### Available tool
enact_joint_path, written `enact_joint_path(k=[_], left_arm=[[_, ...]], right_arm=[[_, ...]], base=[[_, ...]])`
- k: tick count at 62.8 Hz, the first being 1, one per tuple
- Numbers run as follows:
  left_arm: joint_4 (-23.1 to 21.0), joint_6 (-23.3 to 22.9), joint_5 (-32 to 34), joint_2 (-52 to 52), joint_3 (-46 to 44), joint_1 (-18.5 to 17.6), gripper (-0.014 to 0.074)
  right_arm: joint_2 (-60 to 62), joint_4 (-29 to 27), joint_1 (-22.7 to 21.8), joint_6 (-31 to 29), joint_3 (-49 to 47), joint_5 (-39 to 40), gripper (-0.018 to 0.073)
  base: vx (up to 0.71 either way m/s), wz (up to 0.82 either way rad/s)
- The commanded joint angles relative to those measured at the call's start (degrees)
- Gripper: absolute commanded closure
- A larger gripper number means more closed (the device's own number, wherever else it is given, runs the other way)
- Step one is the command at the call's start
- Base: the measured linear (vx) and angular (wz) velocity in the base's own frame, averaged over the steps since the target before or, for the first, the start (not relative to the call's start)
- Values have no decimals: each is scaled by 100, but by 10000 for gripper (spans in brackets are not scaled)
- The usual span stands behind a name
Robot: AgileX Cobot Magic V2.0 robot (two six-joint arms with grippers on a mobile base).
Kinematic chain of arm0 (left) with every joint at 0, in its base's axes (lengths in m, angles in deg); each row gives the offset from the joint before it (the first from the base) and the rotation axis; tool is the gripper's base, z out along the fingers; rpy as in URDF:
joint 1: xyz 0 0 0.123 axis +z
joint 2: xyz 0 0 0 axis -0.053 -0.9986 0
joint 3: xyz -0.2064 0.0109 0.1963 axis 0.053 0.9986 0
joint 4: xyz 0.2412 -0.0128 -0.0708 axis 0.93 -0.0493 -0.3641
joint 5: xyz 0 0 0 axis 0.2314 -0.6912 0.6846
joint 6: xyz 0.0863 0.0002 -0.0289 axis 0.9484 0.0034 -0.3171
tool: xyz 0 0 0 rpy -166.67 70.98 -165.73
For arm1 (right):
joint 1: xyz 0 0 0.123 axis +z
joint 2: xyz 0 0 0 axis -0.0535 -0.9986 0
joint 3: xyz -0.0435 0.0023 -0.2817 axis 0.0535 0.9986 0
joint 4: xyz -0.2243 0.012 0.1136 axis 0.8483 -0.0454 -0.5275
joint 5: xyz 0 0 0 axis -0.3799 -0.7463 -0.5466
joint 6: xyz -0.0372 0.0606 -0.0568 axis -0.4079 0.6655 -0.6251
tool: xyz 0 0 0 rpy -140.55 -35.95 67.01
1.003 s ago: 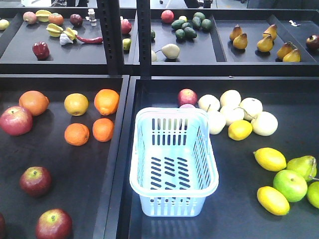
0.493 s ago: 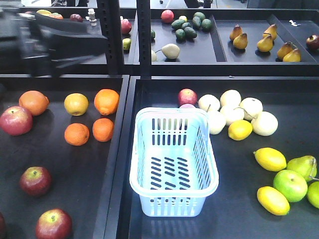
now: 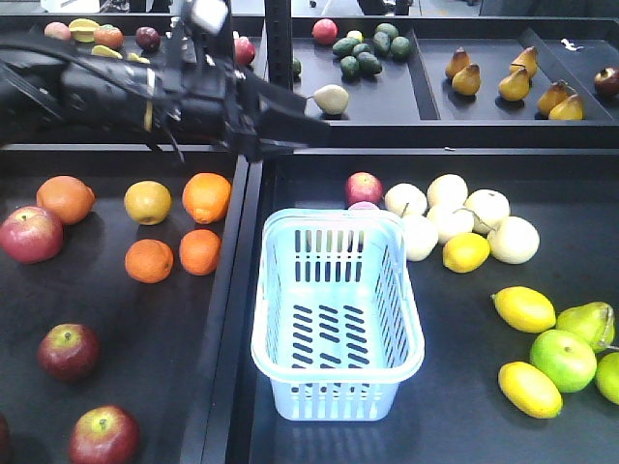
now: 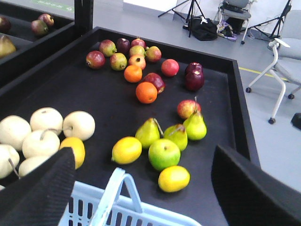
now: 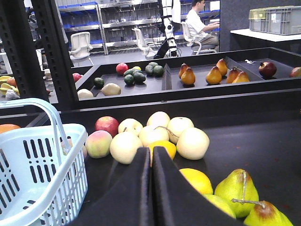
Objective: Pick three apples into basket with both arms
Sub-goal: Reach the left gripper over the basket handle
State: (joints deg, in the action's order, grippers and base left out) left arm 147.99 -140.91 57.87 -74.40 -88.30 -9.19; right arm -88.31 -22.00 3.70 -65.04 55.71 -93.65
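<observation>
— Maroon-red skin, yellow-green at the stem: which fruits are these?
— Apples. The nearest apple (image 3: 103, 435), the middle apple (image 3: 68, 350) and the far apple (image 3: 31, 234) lie apart in the left tray (image 3: 145, 329), well left of the basket (image 3: 263, 338).
— And the grippers?
— The right gripper (image 5: 151, 155) is low beside the basket, fingers pressed together on nothing. Farther back, the left gripper (image 3: 290, 126) hangs over the basket's rim, fingers spread wide.
</observation>
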Motion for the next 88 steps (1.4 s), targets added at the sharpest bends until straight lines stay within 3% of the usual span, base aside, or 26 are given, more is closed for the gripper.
enact_joint_path(k=[1,18,27,50,88], left_arm=[[124,284,-23,49,-201,-33,41],[124,409,12,-407,-201,-44,41],[124,740,-9,-592,-201,-44,41],[124,1075,-103,-1054,-201,-45,41],[124,1087,-220,-1469,-201,-45,42]], right_arm=[[67,71,-14,-51,83,411,564],[67,71,-14,-51,83,411,564],[67,71,-14,-51,83,411,564],[67,71,-14,-51,83,411,564],[67,71,-14,-51,83,411,564]], base=[[0,0],[0,0],[0,0],[0,0],[0,0]])
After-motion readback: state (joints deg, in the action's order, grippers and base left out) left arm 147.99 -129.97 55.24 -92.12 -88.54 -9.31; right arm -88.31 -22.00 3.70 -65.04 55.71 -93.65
